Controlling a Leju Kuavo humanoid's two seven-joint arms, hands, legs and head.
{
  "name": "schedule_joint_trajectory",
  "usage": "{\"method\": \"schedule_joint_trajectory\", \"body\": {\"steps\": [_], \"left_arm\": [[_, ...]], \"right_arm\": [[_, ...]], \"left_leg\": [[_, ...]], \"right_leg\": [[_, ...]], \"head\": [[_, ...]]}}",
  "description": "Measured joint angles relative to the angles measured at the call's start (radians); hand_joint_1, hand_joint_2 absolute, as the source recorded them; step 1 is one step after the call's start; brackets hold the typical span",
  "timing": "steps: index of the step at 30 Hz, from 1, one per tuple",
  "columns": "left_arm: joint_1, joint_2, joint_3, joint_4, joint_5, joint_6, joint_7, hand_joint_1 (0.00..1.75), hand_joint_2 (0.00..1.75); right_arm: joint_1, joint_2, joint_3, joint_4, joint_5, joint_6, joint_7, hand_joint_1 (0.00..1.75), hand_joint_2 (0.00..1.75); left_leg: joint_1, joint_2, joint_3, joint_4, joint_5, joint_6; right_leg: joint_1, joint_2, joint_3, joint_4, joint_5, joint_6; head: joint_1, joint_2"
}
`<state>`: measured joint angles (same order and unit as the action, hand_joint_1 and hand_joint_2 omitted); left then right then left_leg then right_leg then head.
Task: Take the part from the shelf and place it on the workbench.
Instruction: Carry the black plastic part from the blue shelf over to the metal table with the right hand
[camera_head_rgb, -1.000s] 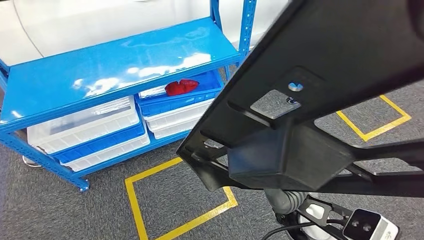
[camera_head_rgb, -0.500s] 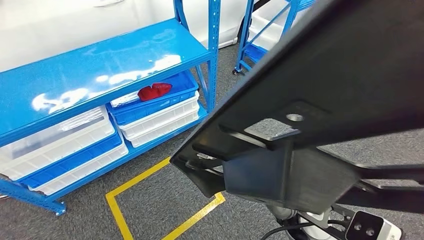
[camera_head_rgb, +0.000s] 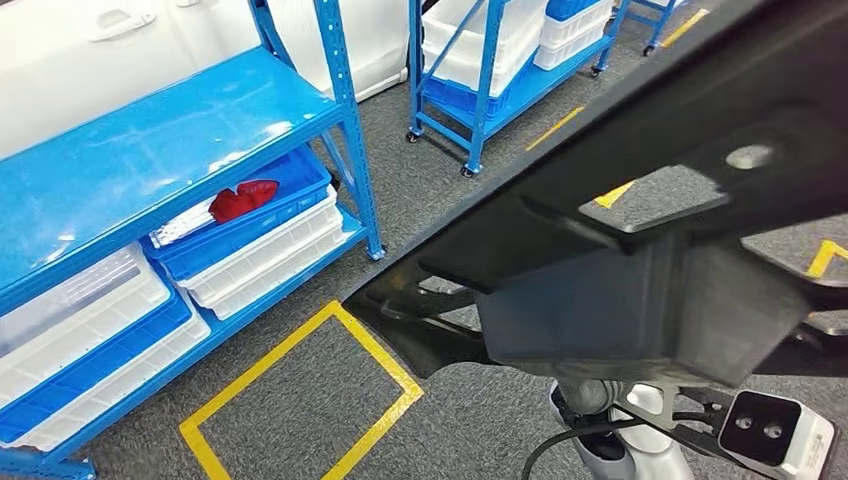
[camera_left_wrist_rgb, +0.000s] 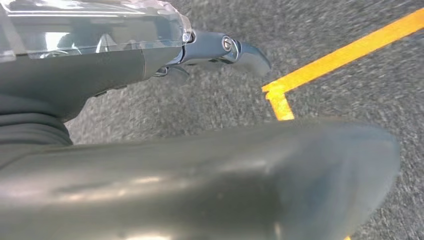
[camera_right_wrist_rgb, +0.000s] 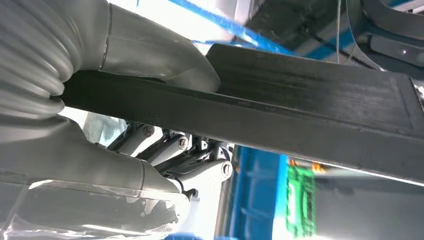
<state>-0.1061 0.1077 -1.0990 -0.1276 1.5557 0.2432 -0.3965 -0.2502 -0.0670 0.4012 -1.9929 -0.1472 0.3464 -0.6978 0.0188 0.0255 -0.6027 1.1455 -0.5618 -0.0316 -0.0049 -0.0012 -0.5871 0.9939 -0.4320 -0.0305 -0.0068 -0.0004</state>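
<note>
A large black part (camera_head_rgb: 650, 300), a flat plate with cut-outs and a boxy block under it, hangs close in front of the head view and hides much of the floor. In the right wrist view my right hand (camera_right_wrist_rgb: 100, 165) grips the part's flat edge (camera_right_wrist_rgb: 310, 115), the thumb (camera_right_wrist_rgb: 165, 60) on one face and the fingers (camera_right_wrist_rgb: 195, 160) on the other. My left hand (camera_left_wrist_rgb: 150, 55) hangs over grey carpet, its fingers (camera_left_wrist_rgb: 240, 50) stretched out and holding nothing.
A blue shelf (camera_head_rgb: 150, 150) stands at the left, holding white and blue bins (camera_head_rgb: 260, 250), one with a red item (camera_head_rgb: 240, 200). A second wheeled blue rack (camera_head_rgb: 480, 90) stands at the back. Yellow tape (camera_head_rgb: 300, 400) marks a square on the carpet.
The whole head picture has swung: the blue shelf has slid left and a second rack has come into view at the back. The black part stays in my right hand.
</note>
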Motion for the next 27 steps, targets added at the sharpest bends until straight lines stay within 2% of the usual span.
{"method": "schedule_joint_trajectory", "body": {"steps": [1,2,3,4,5,7,8,9,11,12,13,14,15,16,17,18,19,20,22,23,24,26,27], "left_arm": [[0.002,0.002,0.0,0.001,0.0,0.0,0.0,0.0,0.0],[0.004,0.004,0.0,0.001,0.0,-0.001,-0.001,0.0,0.0],[0.005,0.006,0.0,0.002,0.0,-0.001,-0.001,0.0,0.0],[0.005,0.007,0.0,0.002,0.0,-0.001,-0.001,0.0,0.0],[0.005,0.007,0.0,0.002,0.0,-0.001,-0.001,0.0,0.0],[0.005,0.01,0.0,0.003,0.0,-0.001,-0.001,0.0,0.0],[0.005,0.011,0.0,0.003,0.0,-0.001,-0.001,0.0,0.0],[0.005,0.012,0.0,0.004,-0.001,-0.001,0.001,0.0,0.0],[0.002,0.013,-0.002,0.004,-0.002,0.0,0.007,0.0,0.0],[-0.001,0.014,-0.003,0.004,-0.003,0.0,0.011,0.0,0.0],[-0.003,0.014,-0.005,0.004,-0.003,0.002,0.015,0.0,0.0],[-0.003,0.014,-0.006,0.004,-0.003,0.003,0.018,0.0,0.0],[-0.003,0.015,-0.008,0.005,-0.003,0.004,0.02,0.0,0.0],[-0.002,0.015,-0.01,0.005,-0.002,0.005,0.021,0.0,0.0],[-0.002,0.015,-0.011,0.005,-0.002,0.006,0.022,0.0,0.0],[-0.001,0.016,-0.013,0.005,-0.002,0.006,0.022,0.0,0.0],[-0.002,0.016,-0.014,0.005,-0.002,0.006,0.023,0.0,0.0],[-0.003,0.016,-0.015,0.005,-0.002,0.006,0.023,0.0,0.0],[-0.005,0.016,-0.018,0.005,-0.002,0.006,0.023,0.0,0.0],[-0.005,0.016,-0.019,0.005,-0.002,0.006,0.023,0.0,0.0],[-0.005,0.016,-0.019,0.005,-0.002,0.006,0.023,0.0,0.0],[-0.007,0.016,-0.02,0.005,-0.002,0.006,0.024,0.0,0.0],[-0.008,0.016,-0.02,0.005,-0.002,0.006,0.024,0.0,0.0]], "right_arm": [[-0.005,0.002,0.0,0.002,0.0,0.0,0.0,1.75,1.75],[-0.007,0.002,0.0,0.005,-0.001,0.0,0.0,1.75,1.75],[-0.009,0.002,0.0,0.008,-0.001,0.0,0.0,1.75,1.75],[-0.01,0.002,0.0,0.01,-0.002,0.0,0.0,1.75,1.75],[-0.012,0.002,0.0,0.012,-0.002,-0.001,0.0,1.75,1.75],[-0.018,0.002,0.0,0.014,-0.005,-0.005,0.0,1.75,1.75],[-0.023,0.002,0.0,0.015,-0.007,-0.01,0.0,1.75,1.75],[-0.027,0.002,0.0,0.016,-0.01,-0.016,0.0,1.75,1.75],[-0.033,0.0,0.0,0.019,-0.015,-0.034,0.0,1.75,1.75],[-0.037,-0.001,0.0,0.02,-0.018,-0.046,0.0,1.75,1.75],[-0.043,-0.003,0.0,0.021,-0.019,-0.057,0.0,1.75,1.75],[-0.05,-0.006,0.001,0.022,-0.019,-0.066,0.0,1.75,1.75],[-0.056,-0.009,0.002,0.022,-0.019,-0.074,0.0,1.75,1.75],[-0.06,-0.012,0.003,0.023,-0.019,-0.078,0.0,1.75,1.75],[-0.061,-0.015,0.004,0.025,-0.02,-0.08,0.0,1.75,1.75],[-0.061,-0.018,0.005,0.026,-0.02,-0.08,0.0,1.75,1.75],[-0.061,-0.02,0.005,0.027,-0.02,-0.08,0.0,1.75,1.75],[-0.062,-0.023,0.006,0.028,-0.02,-0.08,0.0,1.75,1.75],[-0.066,-0.025,0.007,0.028,-0.02,-0.081,0.0,1.75,1.75],[-0.069,-0.026,0.008,0.028,-0.02,-0.081,0.0,1.75,1.75],[-0.071,-0.027,0.008,0.028,-0.02,-0.082,0.0,1.75,1.75],[-0.072,-0.03,0.009,0.028,-0.02,-0.083,0.001,1.75,1.75],[-0.072,-0.031,0.009,0.028,-0.02,-0.083,0.001,1.75,1.75]], "left_leg": [[0.0,-0.012,-0.035,0.074,-0.031,-0.002],[0.0,-0.016,-0.064,0.129,-0.047,-0.003],[0.0,-0.018,-0.078,0.149,-0.042,-0.002],[0.001,-0.019,-0.072,0.127,-0.016,-0.001],[0.001,-0.027,-0.048,0.069,0.024,0.001],[0.003,-0.069,0.013,-0.072,0.088,0.009],[0.004,-0.088,0.032,-0.115,0.102,0.012],[0.003,-0.098,0.04,-0.135,0.103,0.015],[0.001,-0.081,0.041,-0.14,0.105,0.024],[0.002,-0.07,0.043,-0.144,0.108,0.03],[0.004,-0.058,0.044,-0.148,0.11,0.037],[0.005,-0.044,0.046,-0.152,0.112,0.043],[0.003,-0.032,0.046,-0.153,0.112,0.047],[0.002,-0.019,0.045,-0.152,0.111,0.049],[0.001,-0.006,0.045,-0.152,0.11,0.05],[0.001,0.007,0.045,-0.152,0.109,0.049],[0.001,0.019,0.046,-0.151,0.108,0.048],[0.001,0.031,0.048,-0.151,0.106,0.047],[-0.002,0.051,0.054,-0.151,0.101,0.04],[-0.004,0.059,0.057,-0.15,0.098,0.035],[-0.007,0.068,0.06,-0.15,0.095,0.03],[-0.008,0.087,0.065,-0.152,0.092,0.019],[-0.007,0.088,0.067,-0.15,0.087,0.014]], "right_leg": [[0.001,0.012,-0.001,0.001,0.0,-0.002],[0.002,0.025,-0.001,0.001,0.0,-0.002],[0.003,0.038,0.0,0.003,0.0,-0.003],[0.003,0.052,0.001,0.004,0.0,-0.002],[0.003,0.066,0.002,0.006,-0.001,-0.001],[0.003,0.092,0.0,0.013,-0.004,0.005],[0.002,0.104,-0.004,0.017,-0.004,0.01],[0.0,0.115,-0.009,0.019,-0.003,0.017],[-0.004,0.134,-0.016,0.018,0.002,0.032],[-0.003,0.124,-0.02,0.023,-0.001,0.038],[-0.002,0.1,-0.03,0.043,-0.014,0.043],[-0.001,0.069,-0.05,0.084,-0.039,0.048],[-0.001,0.037,-0.08,0.146,-0.071,0.052],[-0.004,0.019,-0.117,0.219,-0.104,0.057],[-0.006,0.012,-0.148,0.281,-0.125,0.06],[-0.009,0.009,-0.164,0.312,-0.129,0.062],[-0.01,0.005,-0.158,0.301,-0.114,0.063],[-0.011,-0.002,-0.131,0.249,-0.083,0.062],[-0.004,-0.042,-0.049,0.098,-0.024,0.053],[0.001,-0.057,-0.022,0.046,-0.009,0.045],[0.006,-0.066,-0.009,0.019,-0.005,0.038],[0.011,-0.048,-0.011,0.013,-0.006,0.026],[0.009,-0.037,-0.01,0.009,-0.005,0.021]], "head": [[0.0,0.0],[0.0,0.0],[0.0,0.0],[0.0,0.0],[0.0,0.0],[0.0,0.0],[0.0,0.0],[0.0,0.0],[0.0,0.0],[0.0,0.0],[0.0,0.0],[0.0,0.0],[0.0,0.0],[0.0,0.0],[0.0,0.0],[0.0,0.0],[0.0,0.0],[0.0,0.0],[0.0,0.0],[0.0,0.0],[0.0,0.0],[0.0,0.0],[0.0,0.0]]}}
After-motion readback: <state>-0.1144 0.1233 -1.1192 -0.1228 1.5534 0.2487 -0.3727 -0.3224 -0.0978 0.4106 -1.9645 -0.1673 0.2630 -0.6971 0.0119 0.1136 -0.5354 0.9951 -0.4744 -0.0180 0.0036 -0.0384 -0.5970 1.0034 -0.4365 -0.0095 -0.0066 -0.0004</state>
